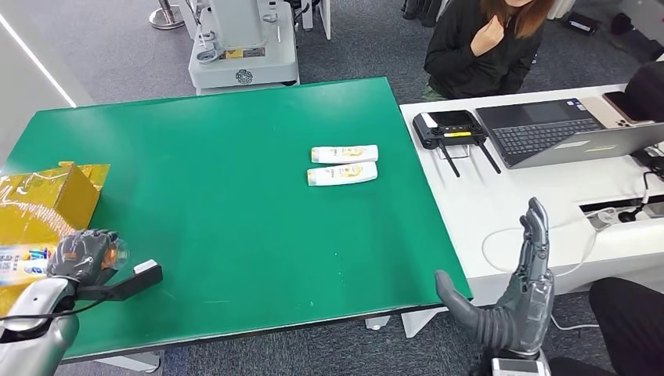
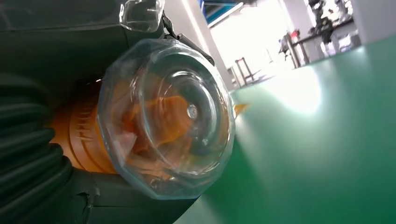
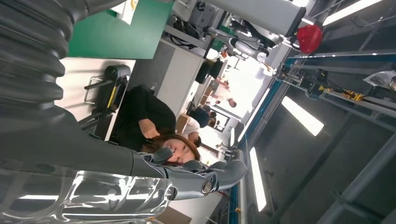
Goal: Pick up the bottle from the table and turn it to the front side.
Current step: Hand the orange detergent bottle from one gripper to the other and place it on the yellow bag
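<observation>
L hand (image 1: 82, 257) fingers curled on a clear-capped bottle (image 2: 163, 116) w/ orange inside. R hand (image 1: 521, 298) spread, empty. Two white bottles (image 1: 343, 164) well beyond fingertips. Prob grasp step; next needs turn to front side.

Silver forearms, dark grey hands – the left hand (image 1: 82, 254) holds an orangey bottle, the right hand (image 1: 517, 294) is plain grey with ribbed wrist covers.
</observation>
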Controlling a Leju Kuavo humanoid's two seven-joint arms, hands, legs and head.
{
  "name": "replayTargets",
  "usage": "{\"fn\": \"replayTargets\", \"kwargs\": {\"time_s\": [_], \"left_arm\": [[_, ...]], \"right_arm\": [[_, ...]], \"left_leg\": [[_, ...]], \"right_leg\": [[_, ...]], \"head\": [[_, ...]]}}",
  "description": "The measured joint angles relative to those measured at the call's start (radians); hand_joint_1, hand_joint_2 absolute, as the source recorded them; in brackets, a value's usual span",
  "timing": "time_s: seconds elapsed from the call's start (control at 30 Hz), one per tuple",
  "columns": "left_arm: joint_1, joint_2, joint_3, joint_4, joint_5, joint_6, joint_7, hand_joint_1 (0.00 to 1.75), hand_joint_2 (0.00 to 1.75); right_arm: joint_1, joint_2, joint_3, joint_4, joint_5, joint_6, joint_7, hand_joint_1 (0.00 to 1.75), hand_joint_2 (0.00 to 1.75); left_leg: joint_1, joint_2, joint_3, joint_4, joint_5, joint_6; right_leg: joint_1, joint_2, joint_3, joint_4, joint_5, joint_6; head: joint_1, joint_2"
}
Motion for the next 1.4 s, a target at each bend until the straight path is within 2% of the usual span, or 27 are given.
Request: {"fn": "replayTargets", "kwargs": {"time_s": [0.1, 0.23, 0.4, 0.7, 0.73, 0.83, 0.87, 1.07, 1.4], "left_arm": [[0.02, -0.003, 0.023, 0.006, -0.028, 0.0, 0.002, 1.75, 1.75], [0.007, -0.024, 0.038, 0.062, -0.06, 0.022, -0.017, 1.75, 1.75], [-0.051, -0.082, 0.039, 0.191, -0.085, 0.066, -0.041, 1.75, 1.75], [-0.155, -0.16, 0.039, 0.343, -0.087, 0.065, -0.042, 1.71, 1.75], [-0.16, -0.164, 0.04, 0.353, -0.085, 0.067, -0.04, 1.39, 1.75], [-0.173, -0.172, 0.047, 0.383, -0.075, 0.067, -0.022, 0.11, 1.75], [-0.177, -0.175, 0.052, 0.392, -0.07, 0.063, -0.012, 0.0, 1.75], [-0.196, -0.192, 0.089, 0.429, -0.045, 0.058, 0.029, 0.0, 1.75], [-0.189, -0.206, 0.125, 0.433, -0.046, 0.091, 0.0, 0.0, 1.75]], "right_arm": [[0.006, 0.01, -0.008, -0.014, 0.02, 0.014, 0.0, 0.0, 1.75], [0.007, 0.023, -0.007, -0.029, 0.068, 0.025, 0.002, 0.0, 1.75], [0.01, 0.034, 0.017, -0.051, 0.139, 0.033, 0.024, 0.0, 1.75], [0.008, 0.036, 0.049, -0.075, 0.177, 0.078, 0.058, 0.0, 1.75], [0.006, 0.036, 0.052, -0.074, 0.177, 0.083, 0.057, 0.0, 1.75], [-0.002, 0.036, 0.059, -0.071, 0.177, 0.101, 0.058, 0.0, 1.75], [-0.006, 0.037, 0.06, -0.068, 0.177, 0.106, 0.058, 0.0, 1.75], [-0.026, 0.039, 0.063, -0.041, 0.177, 0.134, 0.067, 0.0, 1.75], [-0.037, 0.039, 0.067, -0.026, 0.169, 0.161, 0.07, 0.0, 1.75]], "left_leg": [[0.0, 0.0, 0.0, 0.0, 0.0, 0.0], [0.0, -0.001, 0.0, 0.0, 0.0, 0.0], [0.0, -0.003, 0.0, 0.0, 0.001, 0.0], [-0.001, -0.004, 0.003, 0.0, 0.001, 0.0], [-0.001, -0.004, 0.003, 0.0, 0.001, 0.0], [-0.001, -0.004, 0.004, 0.0, 0.001, 0.0], [0.0, -0.004, 0.004, 0.0, 0.001, 0.0], [0.0, -0.004, 0.008, -0.001, 0.001, 0.0], [-0.001, -0.004, 0.01, -0.001, 0.001, 0.0]], "right_leg": [[0.0, 0.0, 0.0, 0.0, 0.0, 0.0], [0.0, -0.001, 0.0, 0.0, 0.0, 0.0], [0.0, -0.003, 0.002, 0.0, 0.0, 0.0], [0.0, -0.004, 0.004, 0.0, 0.0, 0.0], [0.0, -0.004, 0.004, 0.0, 0.001, 0.0], [0.0, -0.004, 0.005, 0.0, 0.001, 0.0], [0.0, -0.004, 0.005, 0.0, 0.001, 0.0], [0.0, -0.004, 0.009, 0.0, 0.0, 0.0], [0.0, -0.004, 0.011, 0.0, 0.0, 0.0]], "head": [[0.0, 0.0], [0.0, 0.0], [0.0, 0.0], [0.0, 0.0], [0.0, 0.0], [0.0, 0.0], [0.0, 0.0], [0.0, 0.0], [0.0, 0.0]]}}
